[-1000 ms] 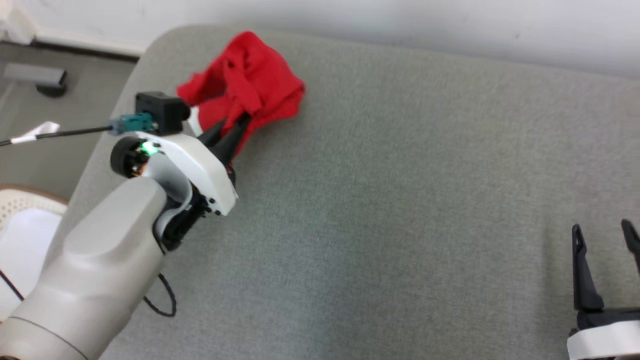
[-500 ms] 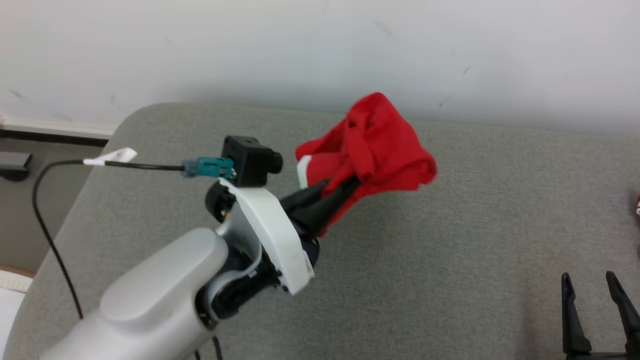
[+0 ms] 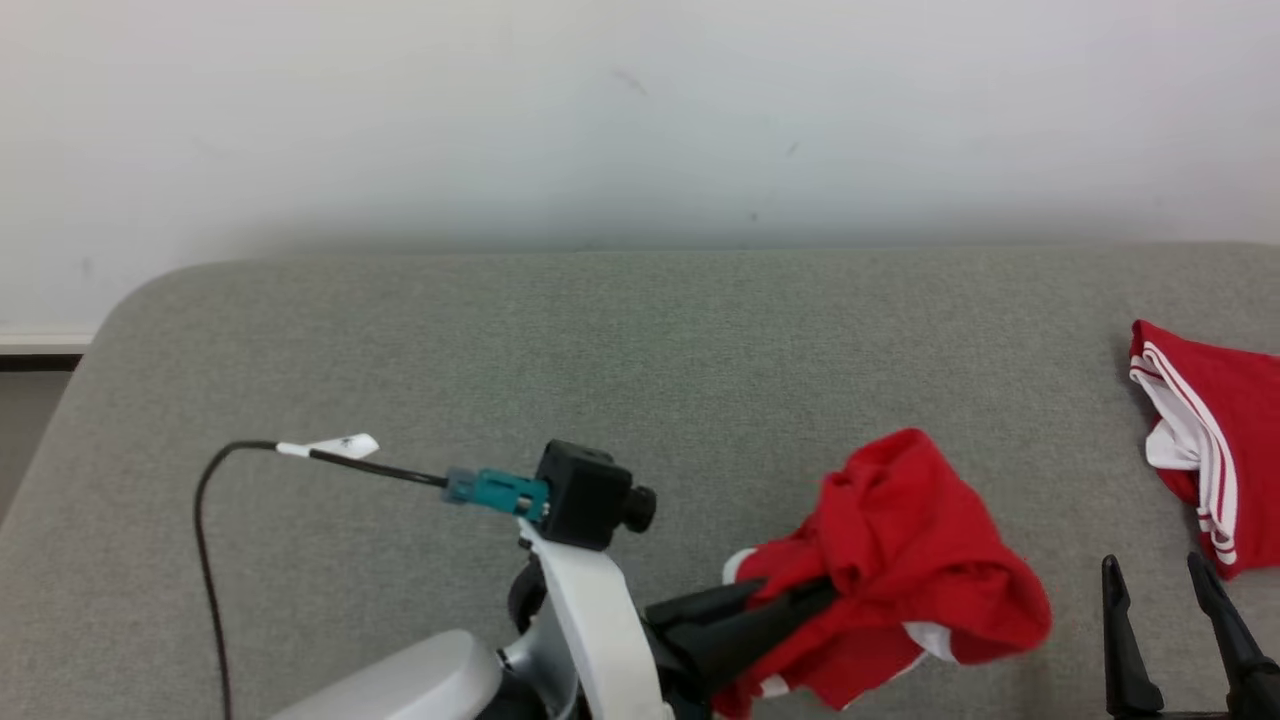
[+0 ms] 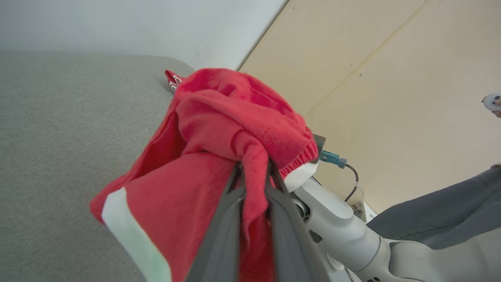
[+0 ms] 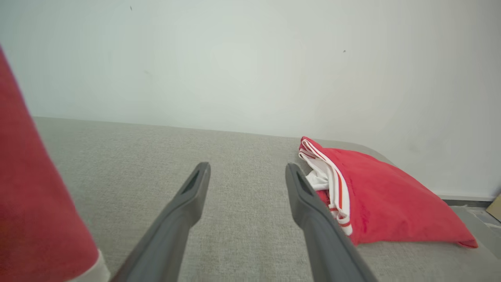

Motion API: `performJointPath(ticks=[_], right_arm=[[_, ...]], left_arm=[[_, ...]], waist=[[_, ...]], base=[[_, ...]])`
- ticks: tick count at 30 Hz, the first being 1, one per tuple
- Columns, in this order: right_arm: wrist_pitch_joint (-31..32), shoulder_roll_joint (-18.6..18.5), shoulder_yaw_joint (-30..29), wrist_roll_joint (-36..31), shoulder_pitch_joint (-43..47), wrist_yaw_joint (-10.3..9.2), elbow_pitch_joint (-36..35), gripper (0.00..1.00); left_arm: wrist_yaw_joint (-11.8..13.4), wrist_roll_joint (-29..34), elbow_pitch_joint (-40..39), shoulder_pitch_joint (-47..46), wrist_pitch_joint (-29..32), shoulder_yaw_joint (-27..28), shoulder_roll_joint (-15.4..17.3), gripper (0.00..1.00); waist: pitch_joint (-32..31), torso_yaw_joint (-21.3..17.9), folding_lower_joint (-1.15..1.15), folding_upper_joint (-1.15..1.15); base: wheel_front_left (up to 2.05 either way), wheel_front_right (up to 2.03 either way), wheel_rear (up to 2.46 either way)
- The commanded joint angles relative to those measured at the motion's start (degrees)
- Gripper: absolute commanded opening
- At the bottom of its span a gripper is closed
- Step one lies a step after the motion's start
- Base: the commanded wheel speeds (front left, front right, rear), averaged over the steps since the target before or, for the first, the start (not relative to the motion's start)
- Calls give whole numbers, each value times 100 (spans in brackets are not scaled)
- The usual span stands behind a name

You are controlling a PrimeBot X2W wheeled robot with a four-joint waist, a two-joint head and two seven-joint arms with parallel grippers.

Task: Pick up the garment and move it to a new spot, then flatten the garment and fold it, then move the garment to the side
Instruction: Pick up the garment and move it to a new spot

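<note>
Left hand [image 4: 253,172] clenched on bunched red garment [image 3: 900,530], held aloft: pickup done. Right hand [image 3: 1152,575] released, empty. Remaining: placement, flattening, folding, moving aside.

Left tool [image 4: 253,169] clamped, right tool [image 5: 247,168] spread wide

The garment [image 3: 900,540] is held over the bench [image 3: 500,350] in the left hand [image 3: 825,592]. At its 3 o'clock the right hand [image 3: 1152,565] is seen. A second garment [image 3: 1215,430] is laid on the bench at that hand's 1 o'clock. The wall [image 3: 600,120] is set behind, at 12 o'clock.
</note>
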Motion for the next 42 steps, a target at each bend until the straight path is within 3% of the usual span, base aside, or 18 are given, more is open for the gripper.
performJointPath(ticks=[1,12,13,14,15,16,22,25,30,35,42], right_arm=[[-40,-6,-2,63,-64,-13,-1,100],[-41,-7,71,145,-223,-13,4,100],[-41,-7,69,146,-225,-13,1,100],[-41,-8,73,149,-230,-13,-4,100],[-42,-6,78,150,-229,-13,-8,100],[-42,-7,79,152,-227,-13,-10,100],[-42,-6,12,121,-221,-13,0,100],[-42,-7,-18,39,-189,-13,-27,100],[-42,-9,-114,-50,-142,-13,-71,100],[-42,-8,-254,-165,-55,-13,-146,100],[-43,-17,-302,-332,107,-13,-170,100]], left_arm=[[60,-39,242,75,-14,58,98,0],[175,-428,2871,-116,-143,499,-81,0],[183,-449,3093,-140,-169,541,-118,11],[165,-467,3302,-172,-215,577,-162,34],[156,-459,3481,-210,-251,599,-188,48],[140,-400,3657,-249,-308,605,-208,100],[208,495,4340,-555,-1093,442,-154,100],[423,1210,4503,-639,-1784,267,-69,100],[695,1658,4543,-457,-2358,235,-23,100],[1043,1973,4278,44,-2566,515,21,100],[1630,3214,3347,1217,-2567,1491,99,100]], waist=[[116,-186,1,-1],[499,-675,1,-1],[516,-690,1,-1],[532,-703,1,-1],[543,-713,1,-1],[551,-719,1,-1],[497,-656,1,-1],[402,-574,1,-1],[231,-448,1,-1],[-7,-283,1,-1],[-289,-61,1,-1]], base=[[0,0,0],[0,0,0],[0,0,0],[0,0,0],[0,0,0],[0,0,0],[0,0,0],[0,0,0],[0,0,0],[0,0,0],[0,0,0]])
